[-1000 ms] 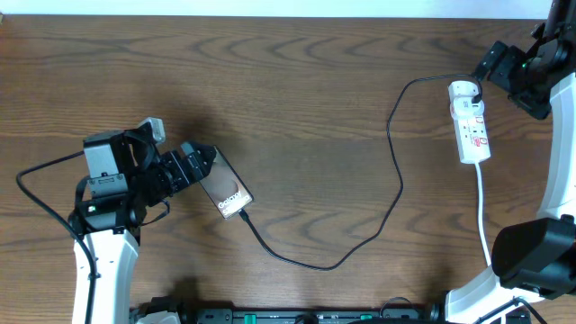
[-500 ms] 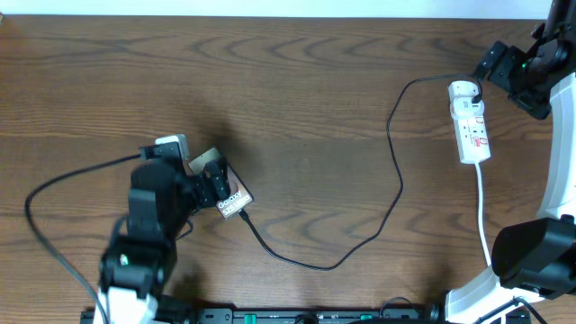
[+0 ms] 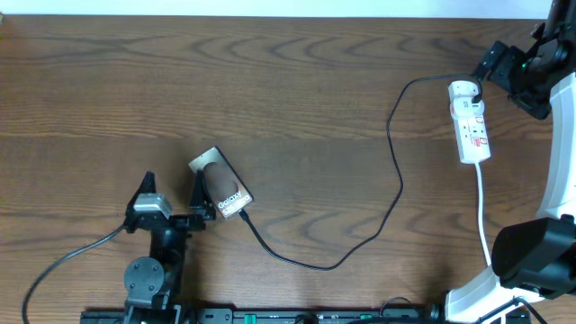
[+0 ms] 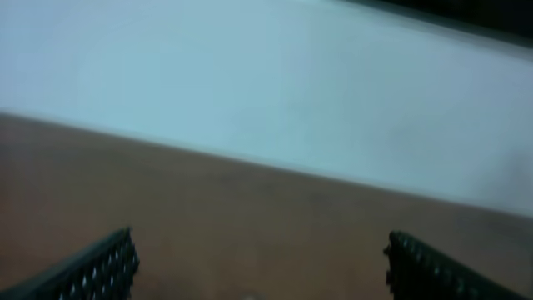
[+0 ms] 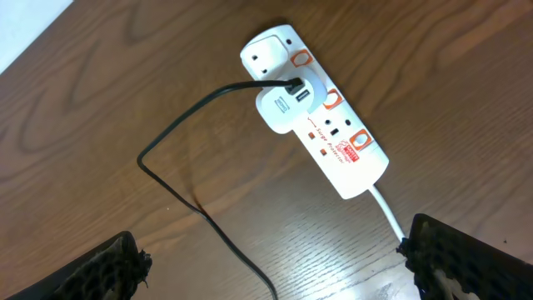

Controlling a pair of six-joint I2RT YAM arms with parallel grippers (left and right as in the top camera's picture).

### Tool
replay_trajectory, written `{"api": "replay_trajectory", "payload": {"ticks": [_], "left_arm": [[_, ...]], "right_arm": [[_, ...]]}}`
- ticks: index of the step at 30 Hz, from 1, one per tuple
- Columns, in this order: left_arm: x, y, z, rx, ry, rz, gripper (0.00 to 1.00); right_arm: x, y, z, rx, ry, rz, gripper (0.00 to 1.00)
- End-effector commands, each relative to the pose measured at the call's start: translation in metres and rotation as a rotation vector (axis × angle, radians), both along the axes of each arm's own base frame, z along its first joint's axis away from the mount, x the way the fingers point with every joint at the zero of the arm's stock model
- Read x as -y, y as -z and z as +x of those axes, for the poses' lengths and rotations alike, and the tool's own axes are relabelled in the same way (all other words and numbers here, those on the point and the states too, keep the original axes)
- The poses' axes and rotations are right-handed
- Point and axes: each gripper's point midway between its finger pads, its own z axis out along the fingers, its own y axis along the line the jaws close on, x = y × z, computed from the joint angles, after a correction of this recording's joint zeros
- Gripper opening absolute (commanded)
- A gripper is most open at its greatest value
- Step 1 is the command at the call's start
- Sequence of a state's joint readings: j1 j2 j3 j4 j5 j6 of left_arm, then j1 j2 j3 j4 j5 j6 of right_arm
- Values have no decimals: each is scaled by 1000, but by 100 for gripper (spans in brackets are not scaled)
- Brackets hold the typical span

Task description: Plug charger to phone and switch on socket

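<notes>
The phone (image 3: 220, 184) lies flat on the wooden table, lettering up. The charger (image 3: 396, 184) is a thin black cable whose small end meets the phone's near end (image 3: 244, 214). It loops right and up to the socket (image 3: 471, 121). My left gripper (image 3: 171, 193) stands open just left of the phone, its right finger beside the phone's edge and nothing between the fingers. My right gripper (image 3: 504, 79) hovers open beside the socket's rounded end. In the right wrist view the socket (image 5: 321, 125) carries a white adapter with the charger (image 5: 191, 192) plugged in. The left wrist view is blurred.
The socket's white cord (image 3: 483, 211) trails toward the front right, seen also in the right wrist view as a white cord (image 5: 390, 212). The left arm's own black cable (image 3: 63, 265) curls at the front left. A pale wall (image 4: 266, 92) lies beyond the table.
My left arm has swung back from over the phone toward the table's front edge, still open. The phone lies uncovered in about the same spot. The right arm has not moved.
</notes>
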State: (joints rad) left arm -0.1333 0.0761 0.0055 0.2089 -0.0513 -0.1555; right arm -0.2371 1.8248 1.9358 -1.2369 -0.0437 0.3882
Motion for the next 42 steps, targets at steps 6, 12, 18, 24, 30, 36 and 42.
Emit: {"api": "replay_trajectory", "payload": {"ticks": [6, 12, 18, 24, 30, 36, 42], "left_arm": [[-20, 37, -4, -145, -65, 34, 93], [-24, 53, -7, -209, -82, 37, 93], [-24, 53, -7, -211, -81, 37, 93], [-24, 53, -7, -211, -81, 37, 93], [-24, 53, -7, -211, -81, 37, 93], [-24, 53, -7, -211, -81, 37, 93], [-24, 53, -7, -211, -81, 37, 93]], "right_arm": [[1, 1, -1, -5, 18, -6, 99], [1, 1, -1, -5, 18, -6, 99], [1, 1, -1, -5, 18, -6, 99], [1, 1, -1, -5, 18, -6, 99], [1, 1, -1, -5, 18, -6, 99], [1, 1, -1, -5, 18, -6, 99], [2, 2, 0, -7, 18, -6, 99]]}}
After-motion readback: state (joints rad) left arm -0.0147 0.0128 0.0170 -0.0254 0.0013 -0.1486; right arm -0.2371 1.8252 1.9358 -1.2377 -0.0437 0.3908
